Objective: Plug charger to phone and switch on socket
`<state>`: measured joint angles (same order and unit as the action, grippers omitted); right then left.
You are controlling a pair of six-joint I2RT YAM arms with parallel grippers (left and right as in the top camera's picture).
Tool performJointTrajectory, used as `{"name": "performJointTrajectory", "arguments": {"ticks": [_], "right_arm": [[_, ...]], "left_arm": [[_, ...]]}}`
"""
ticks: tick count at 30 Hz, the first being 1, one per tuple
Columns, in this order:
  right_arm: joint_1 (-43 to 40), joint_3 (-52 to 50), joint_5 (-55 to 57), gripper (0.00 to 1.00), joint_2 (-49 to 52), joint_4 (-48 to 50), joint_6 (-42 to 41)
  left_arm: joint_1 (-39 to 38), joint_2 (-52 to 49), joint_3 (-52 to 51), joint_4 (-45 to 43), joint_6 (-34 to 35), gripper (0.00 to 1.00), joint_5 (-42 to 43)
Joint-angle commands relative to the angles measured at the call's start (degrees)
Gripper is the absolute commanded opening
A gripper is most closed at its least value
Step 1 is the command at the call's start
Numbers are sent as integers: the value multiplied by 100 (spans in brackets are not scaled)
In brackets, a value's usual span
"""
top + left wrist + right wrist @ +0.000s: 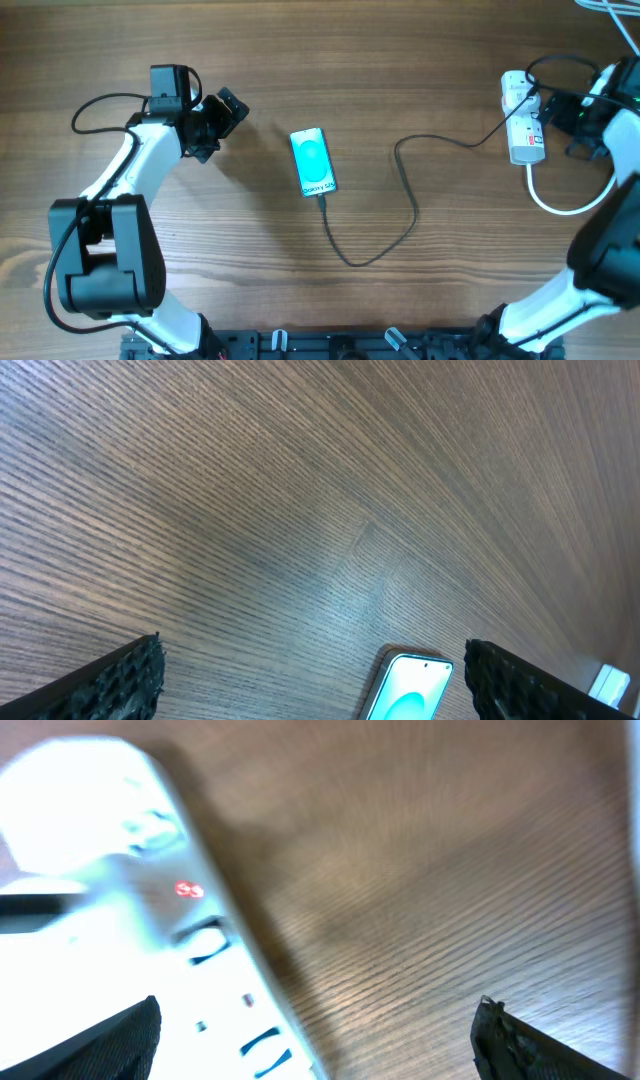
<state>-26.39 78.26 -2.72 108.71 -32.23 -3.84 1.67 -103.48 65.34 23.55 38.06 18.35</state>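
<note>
Left gripper (pixel 310 675) and right gripper (pixel 318 1030) both gape empty; miss the red-marked switch (pixel 188 890) and right probably shoves the white plastic power strip (pixel 523 125) sideways.

One view above, two at the wrists.
Overhead looks straight down on the table (pixel 420 60); left wrist, low, shares the phone (pixel 410 688) with it; right wrist, very close, shares the socket (pixel 110 900).
</note>
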Motion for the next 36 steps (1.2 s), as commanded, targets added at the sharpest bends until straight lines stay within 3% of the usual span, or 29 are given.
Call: {"name": "performJointTrajectory", "arguments": {"ticks": [1,27,30,32,36], "right_arm": [[17,114,-337,100,-651,-66,391],[17,90,-378,100,-605,-251,382],[17,92,-378,100,-603,-251,382],[17,92,-378,100,-603,-251,382],[17,90,-378,100,-603,-251,382]], "left_arm": [[11,105,76,2,-26,100,66],[4,133,76,4,-26,100,66],[4,654,72,2,-26,100,66],[4,1681,-15,4,-26,100,57],[4,2791,-326,22,-28,100,-798]]}}
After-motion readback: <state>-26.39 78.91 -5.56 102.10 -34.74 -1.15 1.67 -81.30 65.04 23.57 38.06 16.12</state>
